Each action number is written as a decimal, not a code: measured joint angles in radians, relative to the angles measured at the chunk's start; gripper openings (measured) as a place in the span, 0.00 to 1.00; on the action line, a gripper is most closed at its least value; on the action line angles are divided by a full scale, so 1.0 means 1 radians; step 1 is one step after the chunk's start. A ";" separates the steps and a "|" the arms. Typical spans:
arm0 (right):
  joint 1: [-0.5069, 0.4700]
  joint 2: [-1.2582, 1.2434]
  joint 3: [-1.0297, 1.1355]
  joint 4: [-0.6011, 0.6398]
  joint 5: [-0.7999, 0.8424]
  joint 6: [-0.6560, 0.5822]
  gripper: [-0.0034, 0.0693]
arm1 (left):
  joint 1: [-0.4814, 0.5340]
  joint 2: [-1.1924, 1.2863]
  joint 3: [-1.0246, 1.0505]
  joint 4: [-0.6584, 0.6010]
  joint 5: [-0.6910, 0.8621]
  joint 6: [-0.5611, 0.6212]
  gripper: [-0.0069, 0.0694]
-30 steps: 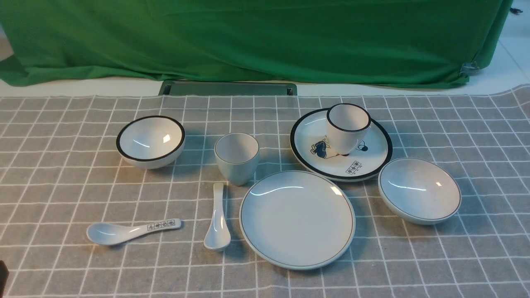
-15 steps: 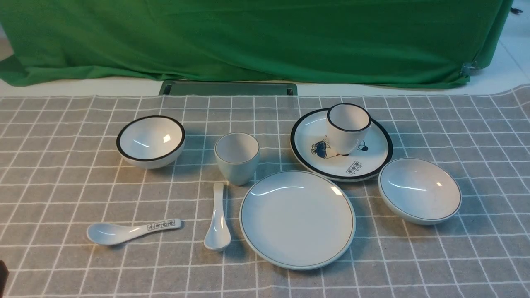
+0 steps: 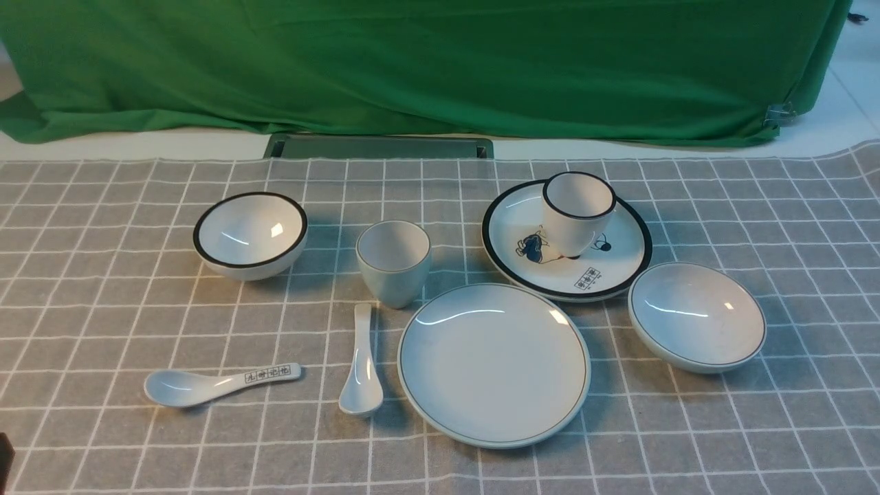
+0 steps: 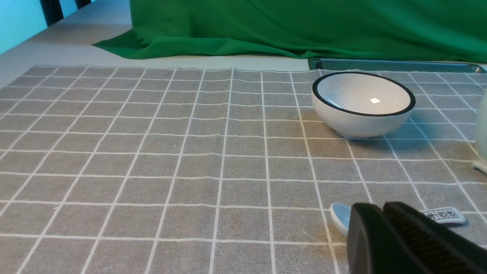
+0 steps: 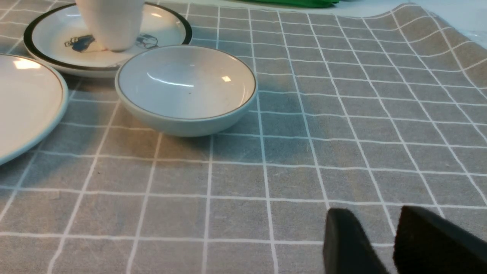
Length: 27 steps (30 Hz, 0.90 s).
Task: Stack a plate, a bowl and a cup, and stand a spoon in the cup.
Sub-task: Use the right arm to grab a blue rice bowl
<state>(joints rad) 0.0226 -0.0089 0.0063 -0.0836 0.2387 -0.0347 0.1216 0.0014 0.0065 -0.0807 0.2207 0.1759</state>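
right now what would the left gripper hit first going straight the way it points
Probably the green backdrop, well beyond the left gripper; depth unclear.

Boxed black characters mark the handle of the left spoon (image 3: 220, 383) and the black-rimmed plate (image 3: 622, 247); both are too small to read.

Grey white-checked cloth (image 3: 103, 309), green backdrop (image 3: 412, 69), pale bluish-white plate (image 3: 493, 364)

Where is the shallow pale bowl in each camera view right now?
Front view: bowl, right side, near the black-rimmed plate.
Left wrist view: not in it.
Right wrist view: bowl, just in front of the black-rimmed plate.
Shared landmark: that black-rimmed plate with its blue drawing.
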 joint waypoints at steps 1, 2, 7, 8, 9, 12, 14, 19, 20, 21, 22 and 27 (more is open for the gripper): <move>0.000 0.000 0.000 0.000 0.000 0.000 0.38 | 0.000 0.000 0.000 0.000 -0.006 0.000 0.11; 0.000 0.000 0.000 0.000 0.000 0.000 0.38 | 0.000 0.000 0.000 -0.006 -0.021 -0.001 0.11; 0.000 0.000 0.000 0.000 0.000 0.000 0.38 | 0.000 0.000 0.000 -0.107 -0.080 -0.022 0.11; 0.000 0.000 0.000 0.000 0.000 0.000 0.38 | 0.000 0.000 0.000 -0.118 -0.090 -0.023 0.11; 0.000 0.000 0.000 0.000 0.000 0.000 0.38 | 0.000 0.000 0.000 -0.124 -0.095 -0.023 0.11; 0.000 0.000 0.000 0.000 0.000 0.000 0.38 | 0.000 0.000 0.000 -0.133 -0.100 -0.024 0.11; 0.000 0.000 0.000 0.000 0.000 0.000 0.38 | 0.000 0.000 0.000 -0.144 -0.104 -0.039 0.11; 0.000 0.000 0.000 0.000 0.000 0.000 0.38 | 0.000 0.000 0.000 -0.311 -0.198 -0.246 0.11; 0.000 0.000 0.000 0.000 0.000 0.000 0.38 | 0.000 0.000 0.000 -0.311 -0.203 -0.258 0.11; 0.000 0.000 0.000 0.000 0.000 0.000 0.38 | 0.000 0.000 0.000 -0.351 -0.221 -0.304 0.11; 0.000 0.000 0.000 0.000 0.000 0.000 0.38 | 0.000 0.000 0.000 -0.376 -0.240 -0.353 0.11; 0.000 0.000 0.000 0.000 0.000 0.000 0.38 | 0.000 0.000 0.000 -0.384 -0.327 -0.461 0.11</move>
<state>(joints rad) 0.0226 -0.0089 0.0063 -0.0836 0.2387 -0.0347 0.1216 0.0014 0.0065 -0.4652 -0.1063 -0.2853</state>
